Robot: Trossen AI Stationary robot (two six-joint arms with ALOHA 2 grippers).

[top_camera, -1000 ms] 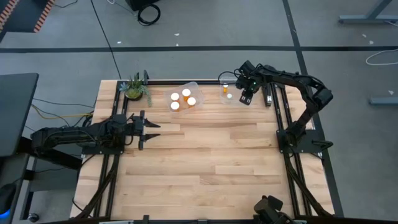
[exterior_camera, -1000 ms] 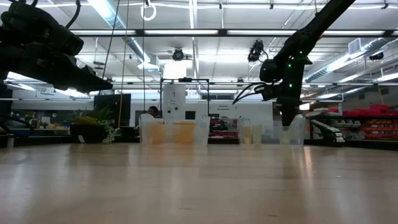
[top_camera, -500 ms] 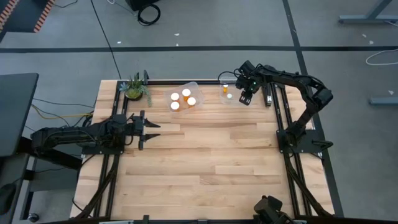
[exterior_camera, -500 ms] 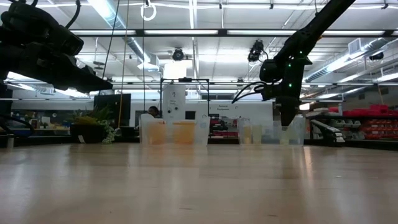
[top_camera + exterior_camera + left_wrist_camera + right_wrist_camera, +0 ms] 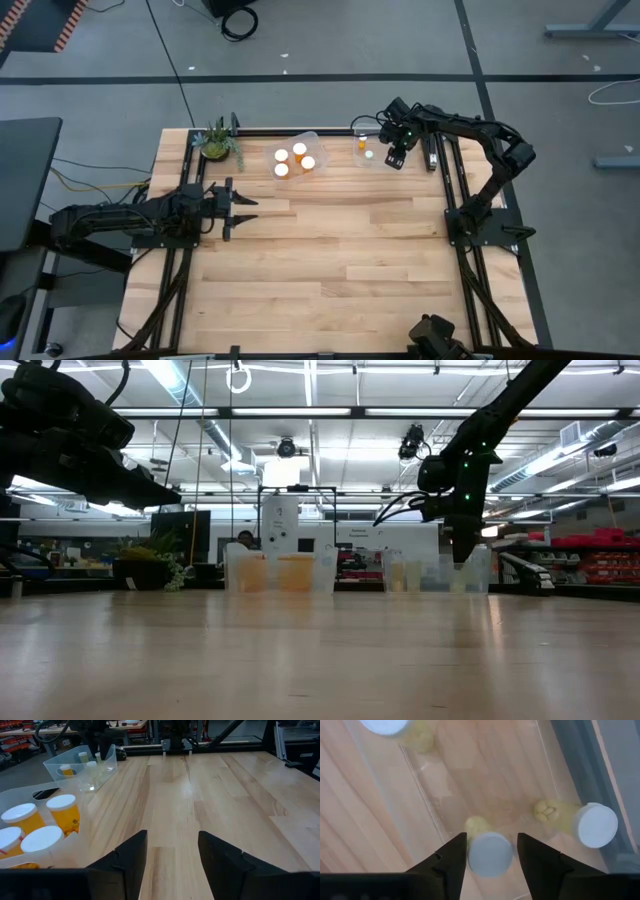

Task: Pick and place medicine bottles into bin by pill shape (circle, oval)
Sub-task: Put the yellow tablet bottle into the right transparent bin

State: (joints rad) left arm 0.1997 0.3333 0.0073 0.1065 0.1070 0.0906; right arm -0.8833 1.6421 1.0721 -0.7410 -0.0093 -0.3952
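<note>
Several orange medicine bottles with white caps (image 5: 299, 150) stand in a clear tub (image 5: 318, 137) at the table's far middle; they also show in the left wrist view (image 5: 62, 812). A second clear tub (image 5: 358, 128) to its right holds four small bottles (image 5: 587, 824). My right gripper (image 5: 393, 160) is open above this tub, fingers pointing down, with one small bottle's white cap (image 5: 490, 854) showing between them lower down. In the low view its fingertips (image 5: 462, 556) hang near the tub's rim. My left gripper (image 5: 240, 200) is open and empty over the table's left part.
A small potted plant (image 5: 217, 140) stands at the far left corner, beside the left tub. Black frame rails run along the table's left, right and far edges. Bare wooden tabletop (image 5: 340, 260) spreads across the middle and near side.
</note>
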